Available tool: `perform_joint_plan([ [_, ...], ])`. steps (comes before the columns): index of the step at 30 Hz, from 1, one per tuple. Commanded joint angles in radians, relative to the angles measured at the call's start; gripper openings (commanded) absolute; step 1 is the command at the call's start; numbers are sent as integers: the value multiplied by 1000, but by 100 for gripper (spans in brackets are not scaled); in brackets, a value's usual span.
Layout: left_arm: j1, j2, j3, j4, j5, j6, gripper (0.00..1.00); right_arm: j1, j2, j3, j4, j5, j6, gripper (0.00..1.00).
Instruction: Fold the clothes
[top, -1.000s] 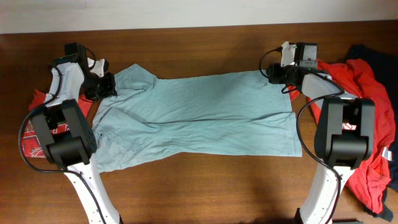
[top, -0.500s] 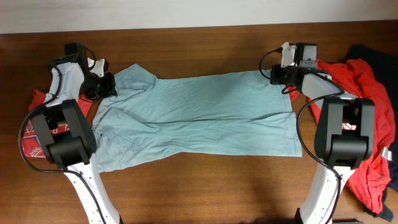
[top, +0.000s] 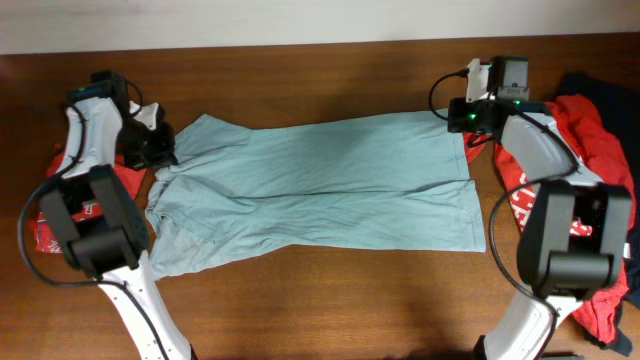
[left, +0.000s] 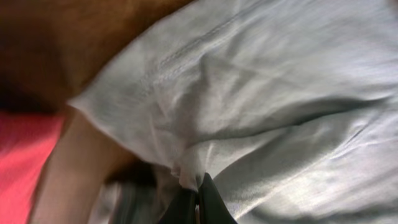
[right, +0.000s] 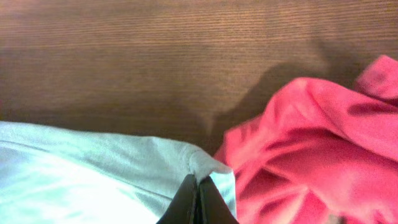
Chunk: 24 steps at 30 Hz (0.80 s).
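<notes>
Teal shirt (top: 320, 185) lies spread across the worktop (top: 320, 310), lengthwise from side to side, with sleeves toward the left arm and hem toward the right. The left gripper (left: 196, 196) is closed on a pinch of cloth at the far shoulder. The right gripper (right: 198, 194) is clamped on the far hem corner, fingertips meeting with the fabric between them.

The step in hand looks like carrying the far edge over onto the near edge. To do it well, both arms should rise only enough to free the cloth from the wood. They should then travel toward the robot at one pace so the held edge stays straight and lightly taut. Creases fan out from the left pinch, so a gentle outward pull there would probably smooth them before the edge is laid down. Let go only when the edge rests flat on the near one.

A red cloth (top: 55, 215) lies by the left arm, beside the near sleeve. On the right a red heap (top: 585, 130) sits just beside the pinched hem corner, with a dark garment (top: 590, 85) behind it. That heap is the likeliest snag, so the right arm should swing clear of it.
</notes>
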<state>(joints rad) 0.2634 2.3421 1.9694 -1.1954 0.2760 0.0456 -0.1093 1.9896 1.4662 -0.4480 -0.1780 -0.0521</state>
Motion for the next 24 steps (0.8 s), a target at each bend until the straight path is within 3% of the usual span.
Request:
perform_joint_plan([
  [1,8,-120,19,-39,-10,11,1,-10,-84,13,-49,22,7,4],
  [13,8,-192,19,-235,-10,12,0,-10,-185,13,-422,181,8,4],
  [24,8,-192,19,-363,-53,11,1,-11,-185,13,-542,340,50,4],
])
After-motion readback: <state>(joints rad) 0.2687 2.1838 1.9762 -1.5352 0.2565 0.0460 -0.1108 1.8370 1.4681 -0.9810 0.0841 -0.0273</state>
